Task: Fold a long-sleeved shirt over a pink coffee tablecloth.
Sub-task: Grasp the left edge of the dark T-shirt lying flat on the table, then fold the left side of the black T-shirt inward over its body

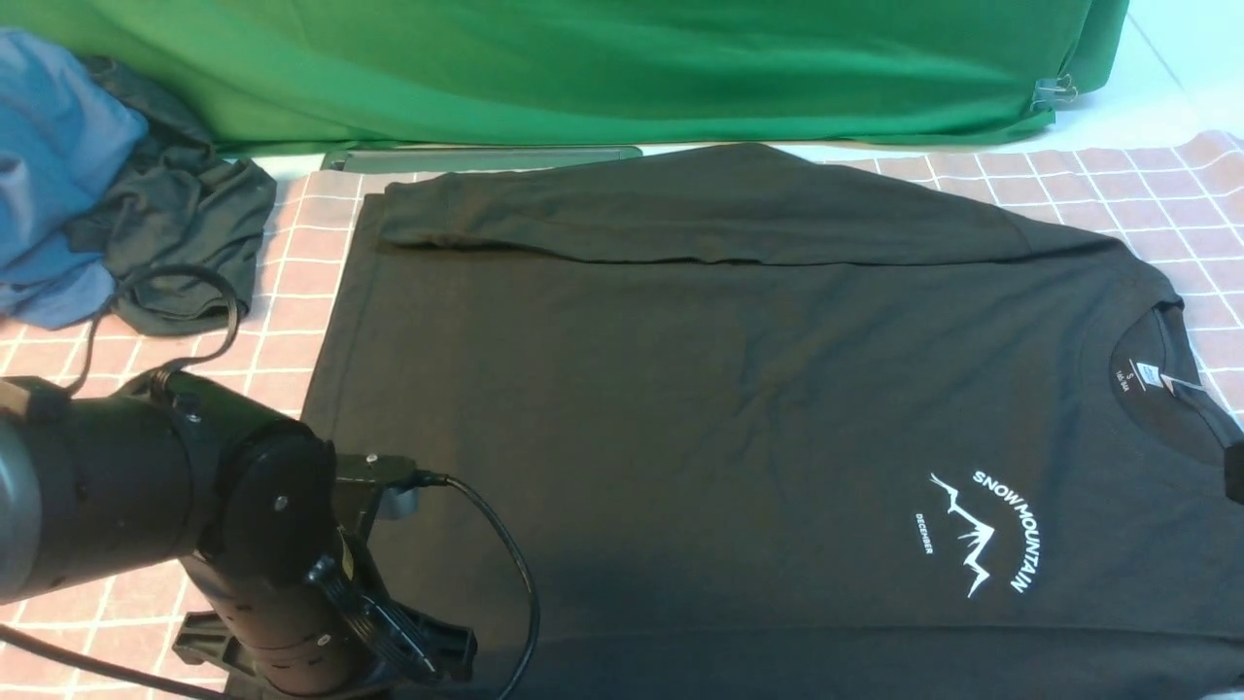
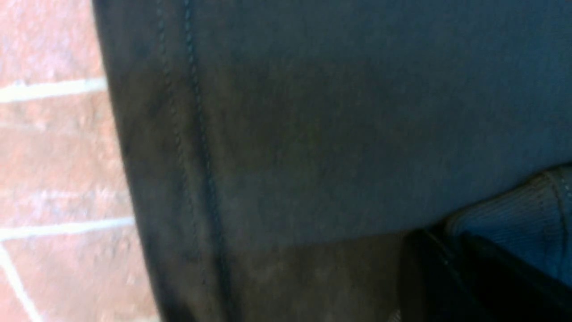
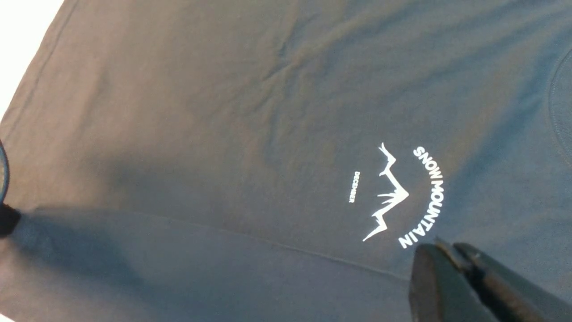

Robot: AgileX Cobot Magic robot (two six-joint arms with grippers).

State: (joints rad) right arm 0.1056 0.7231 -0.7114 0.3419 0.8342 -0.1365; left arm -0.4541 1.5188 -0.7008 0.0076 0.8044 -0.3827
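One long-sleeved shirt (image 1: 680,389) on one pink coffee tablecloth (image 1: 1118,194), right gripper (image 3: 444,251) pressed together, left gripper (image 2: 447,255) unreadable, one blue garment (image 1: 49,165), one grey garment (image 1: 185,233)

Front overview, wrist close-ups, shared shirt (image 1: 680,389)

Clearance over the tabletop: open lanes and blockers.
Bare pink coffee tablecloth (image 1: 292,282) shows only along the left edge and at the far right corner; the long-sleeved shirt (image 1: 680,389) lies flat over the rest. A heap of blue garment (image 1: 49,165) and dark grey garment (image 1: 185,224) blocks the far left corner. Green cloth (image 1: 583,68) walls the far edge. The left arm (image 1: 175,486) and its looped cable (image 1: 533,598) fill the near left corner.
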